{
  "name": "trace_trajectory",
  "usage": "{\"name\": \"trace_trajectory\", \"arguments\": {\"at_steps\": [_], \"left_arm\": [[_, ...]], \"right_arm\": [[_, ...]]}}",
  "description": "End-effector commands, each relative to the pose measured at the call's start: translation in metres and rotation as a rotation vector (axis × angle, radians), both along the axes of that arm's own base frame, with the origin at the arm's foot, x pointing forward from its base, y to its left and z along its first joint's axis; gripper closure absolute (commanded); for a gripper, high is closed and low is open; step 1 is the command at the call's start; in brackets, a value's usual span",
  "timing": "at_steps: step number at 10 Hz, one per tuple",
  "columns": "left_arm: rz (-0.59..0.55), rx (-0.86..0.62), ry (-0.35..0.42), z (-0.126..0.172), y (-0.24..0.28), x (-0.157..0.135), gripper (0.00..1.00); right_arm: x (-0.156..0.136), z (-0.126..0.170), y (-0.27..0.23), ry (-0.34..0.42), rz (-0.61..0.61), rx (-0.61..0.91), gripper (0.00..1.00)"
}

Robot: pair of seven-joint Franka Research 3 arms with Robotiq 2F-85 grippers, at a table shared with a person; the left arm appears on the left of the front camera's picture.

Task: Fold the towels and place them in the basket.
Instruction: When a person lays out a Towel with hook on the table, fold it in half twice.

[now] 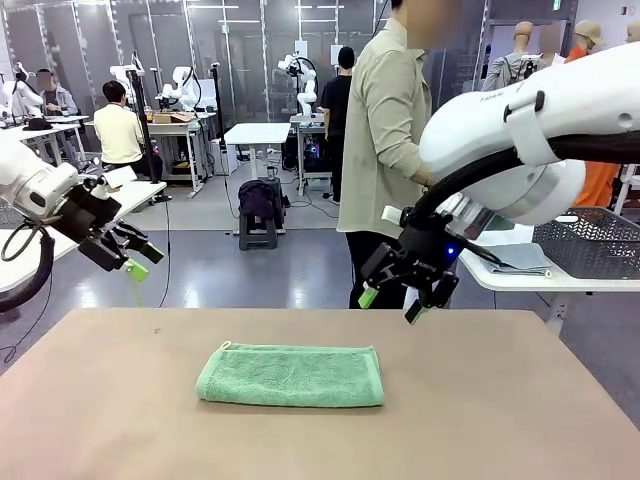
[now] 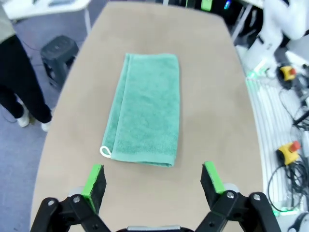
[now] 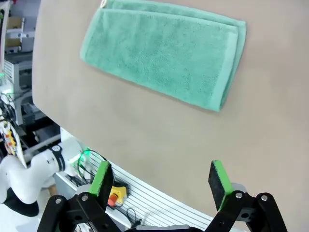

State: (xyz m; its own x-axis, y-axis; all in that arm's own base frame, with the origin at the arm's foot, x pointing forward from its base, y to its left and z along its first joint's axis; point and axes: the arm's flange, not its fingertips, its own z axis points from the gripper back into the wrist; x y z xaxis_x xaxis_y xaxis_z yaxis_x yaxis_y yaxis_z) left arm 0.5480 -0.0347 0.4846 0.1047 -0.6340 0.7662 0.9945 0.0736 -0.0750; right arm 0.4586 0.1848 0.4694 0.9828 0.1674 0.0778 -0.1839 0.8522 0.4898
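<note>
lying folded: mint towel [image 1: 290,375] | front view: basket [image 1: 590,240] | left wrist view: loop [image 2: 105,151]

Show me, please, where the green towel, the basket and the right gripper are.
green towel [image 1: 290,375]: front view, middle of the folded top
basket [image 1: 590,245]: front view, mesh side wall
right gripper [image 1: 390,306]: front view, midway between fingertips

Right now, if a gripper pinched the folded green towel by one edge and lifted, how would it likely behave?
Probably floppy: the green towel is soft terry lying in loose layers, so it would likely droop and unfold. Pushed, it would probably bunch rather than slide on the matte table.
</note>
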Motion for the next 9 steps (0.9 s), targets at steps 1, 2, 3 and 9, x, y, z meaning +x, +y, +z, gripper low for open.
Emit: {"name": "trace_trajectory", "arguments": {"at_steps": [1,2,3,9], "left_arm": [[-0.021,-0.085,0.0,-0.006,0.016,-0.001,0.0],[-0.006,-0.1,0.001,-0.007,0.023,-0.002,0.0],[0.001,-0.115,-0.001,-0.008,0.03,-0.004,0.0],[-0.009,-0.126,-0.003,-0.015,0.042,-0.006,0.0]], "right_arm": [[-0.01,-0.008,0.012,-0.031,-0.032,0.053,0.0],[0.0,0.0,0.0,0.0,0.0,0.0,0.0],[0.0,0.0,0.0,0.0,0.0,0.0,0.0],[-0.004,-0.025,-0.001,-0.08,-0.094,0.072,0.0]]}}
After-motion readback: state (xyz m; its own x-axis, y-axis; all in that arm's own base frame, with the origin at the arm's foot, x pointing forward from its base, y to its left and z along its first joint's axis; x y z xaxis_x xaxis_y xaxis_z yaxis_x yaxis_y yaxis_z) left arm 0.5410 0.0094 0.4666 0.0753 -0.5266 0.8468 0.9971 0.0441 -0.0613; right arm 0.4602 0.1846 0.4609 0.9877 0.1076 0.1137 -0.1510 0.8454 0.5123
